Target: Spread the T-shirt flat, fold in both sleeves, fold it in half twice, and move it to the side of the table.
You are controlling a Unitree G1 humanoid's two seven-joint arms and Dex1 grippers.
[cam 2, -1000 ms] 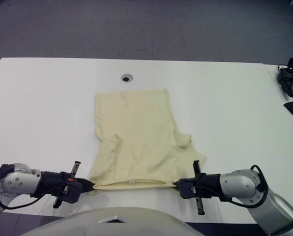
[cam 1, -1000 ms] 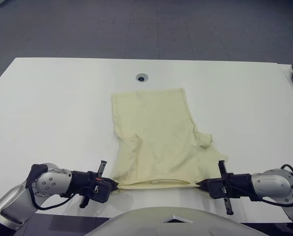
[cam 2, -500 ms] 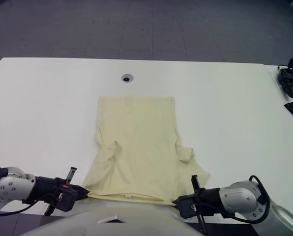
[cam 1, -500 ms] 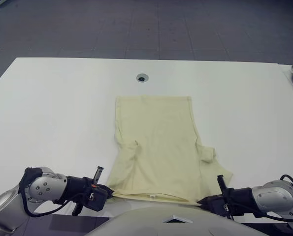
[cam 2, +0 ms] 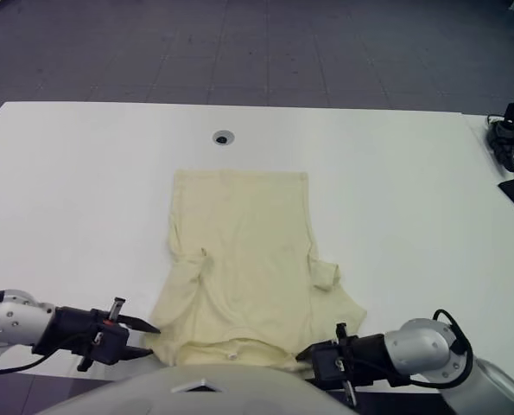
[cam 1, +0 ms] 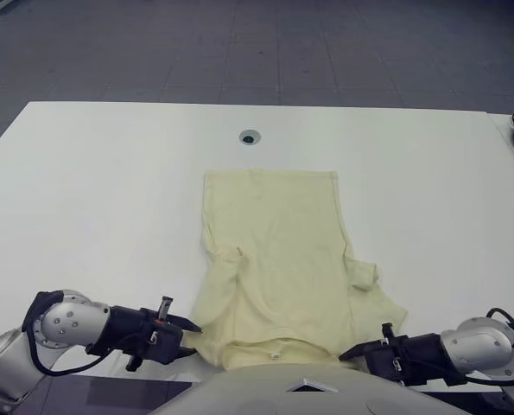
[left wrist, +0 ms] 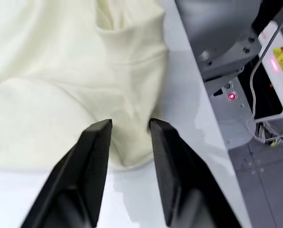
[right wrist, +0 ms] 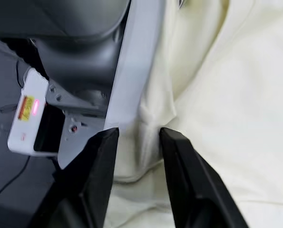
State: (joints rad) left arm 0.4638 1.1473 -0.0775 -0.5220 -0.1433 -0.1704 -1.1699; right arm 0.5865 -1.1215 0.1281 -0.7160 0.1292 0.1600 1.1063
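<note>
Right, I have the pale yellow T-shirt (cam 1: 278, 259) lying on the white table (cam 1: 92, 173), roughly centred across it and drawn close to the near edge. Its long axis runs straight away from me. The straight hem is the far end, a little short of the round cable grommet (cam 1: 249, 137), and the collar end points back at me, right at the table's near edge. The body is mostly flat. The sleeve on my left (cam 1: 226, 258) lies folded in over the body with a crease, and the sleeve on my right (cam 1: 362, 273) is bunched up against the shirt's side. The near corners are rumpled and flare wider than the hem.

My left gripper (cam 1: 193, 339) sits low at the near left corner of the shirt, pointing inward along the table edge. Its two black fingers are spread, and in the left wrist view (left wrist: 131, 124) the corner of the cloth lies loose just past the tips. My right gripper (cam 1: 347, 354) mirrors it at the near right corner, pointing inward. In the right wrist view (right wrist: 139, 132) its fingers also stand apart, with slack fabric showing in the gap and nothing pinched.
</note>
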